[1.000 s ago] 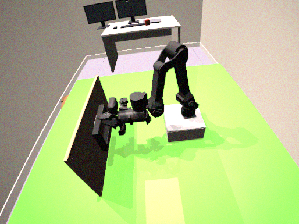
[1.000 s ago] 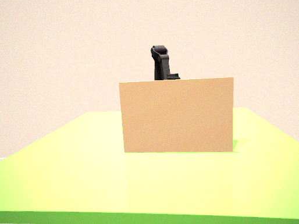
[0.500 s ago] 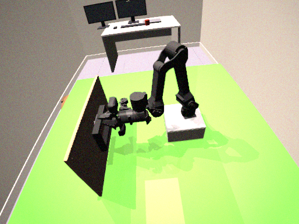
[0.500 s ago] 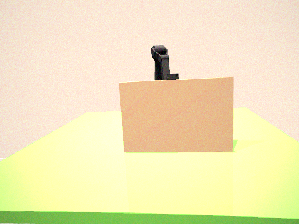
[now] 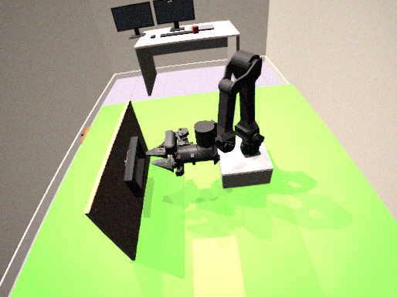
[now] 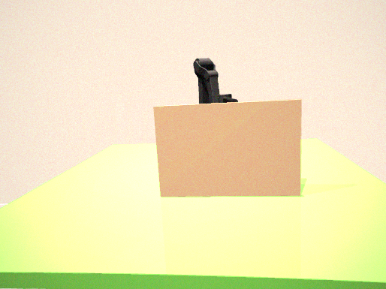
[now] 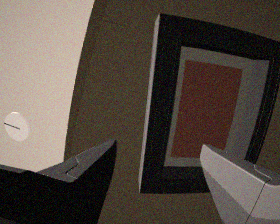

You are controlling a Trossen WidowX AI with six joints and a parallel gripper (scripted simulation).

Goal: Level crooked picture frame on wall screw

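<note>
On the left of the top view stands the wall panel point(image 5: 116, 195), upright on the green surface point(image 5: 309, 172), with the frame point(image 5: 133, 166) hanging on its dark face. Just right of the frame is the pincer point(image 5: 151, 157), spread and pinching nothing, its tips a little off the frame's edge; the arm point(image 5: 239, 95) and its block base point(image 5: 266, 168) follow further right.

This looks like the let-go-and-look step. In the wrist view the frame point(image 7: 206, 106) sits right of centre and looks tilted, though the camera's own angle makes the tilt hard to judge. If crooked, the next move calls for re-gripping the near edge, lifting slightly and shifting one notch.

Room is open right of the panel; the panel itself bars movement left.
</note>
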